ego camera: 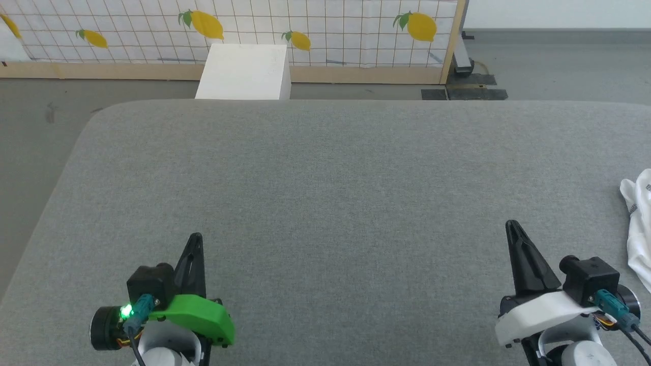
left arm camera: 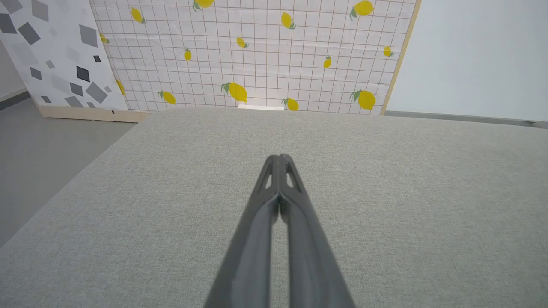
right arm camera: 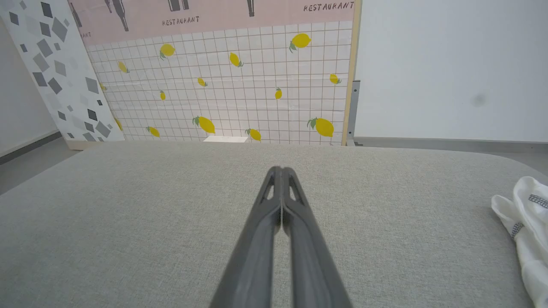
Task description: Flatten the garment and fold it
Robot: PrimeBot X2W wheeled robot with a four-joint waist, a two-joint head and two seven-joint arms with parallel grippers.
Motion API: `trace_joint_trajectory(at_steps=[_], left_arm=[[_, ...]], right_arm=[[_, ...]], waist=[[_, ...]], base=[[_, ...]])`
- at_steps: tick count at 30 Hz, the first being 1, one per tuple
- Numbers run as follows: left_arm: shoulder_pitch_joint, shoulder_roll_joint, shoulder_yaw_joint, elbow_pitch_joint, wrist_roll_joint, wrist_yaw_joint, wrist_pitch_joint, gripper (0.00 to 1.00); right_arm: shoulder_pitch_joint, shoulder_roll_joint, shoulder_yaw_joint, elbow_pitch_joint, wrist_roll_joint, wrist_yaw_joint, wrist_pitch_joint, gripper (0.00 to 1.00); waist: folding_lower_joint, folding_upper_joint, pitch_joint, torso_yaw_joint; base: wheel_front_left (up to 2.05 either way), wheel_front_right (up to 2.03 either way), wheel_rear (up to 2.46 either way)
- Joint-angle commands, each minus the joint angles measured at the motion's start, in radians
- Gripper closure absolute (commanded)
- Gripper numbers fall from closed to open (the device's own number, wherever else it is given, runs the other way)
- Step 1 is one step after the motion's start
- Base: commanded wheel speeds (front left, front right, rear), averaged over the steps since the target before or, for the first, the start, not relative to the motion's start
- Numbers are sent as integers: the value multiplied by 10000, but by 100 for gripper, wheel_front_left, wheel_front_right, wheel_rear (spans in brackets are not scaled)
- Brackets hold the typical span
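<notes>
The garment [ego camera: 639,223] is a bunched white cloth with dark zigzag stitching, lying at the far right edge of the grey table [ego camera: 335,178] and cut off by the frame. It shows again at the right edge of the right wrist view as the garment [right arm camera: 524,218]. My right gripper [ego camera: 510,224] is shut and empty at the lower right, a short way left of the cloth and apart from it; its tips meet at the right gripper [right arm camera: 281,169]. At the lower left my left gripper [ego camera: 196,236] is shut with nothing in it, seen close as the left gripper [left arm camera: 280,157].
A white box [ego camera: 244,71] stands on the floor beyond the table's far edge. Behind it leans a lemon-patterned panel [ego camera: 254,25] with a wooden frame. Grey floor [ego camera: 35,132] lies to the left of the table's rounded corner.
</notes>
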Motion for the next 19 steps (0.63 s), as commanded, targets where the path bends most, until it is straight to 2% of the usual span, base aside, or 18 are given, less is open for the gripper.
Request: trace_joint_trajectory(at_steps=[1, 19], left_arm=[[172, -28, 45, -88, 152, 27, 50, 100], [264, -83, 140, -453, 457, 40, 403, 100]], right_arm=[[85, 11, 16, -92, -112, -6, 91, 100], [114, 15, 52, -340, -348, -7, 448, 100]], waist=[[0, 0, -2, 5], [0, 0, -29, 58]], base=[[0, 0, 0], [0, 0, 0]])
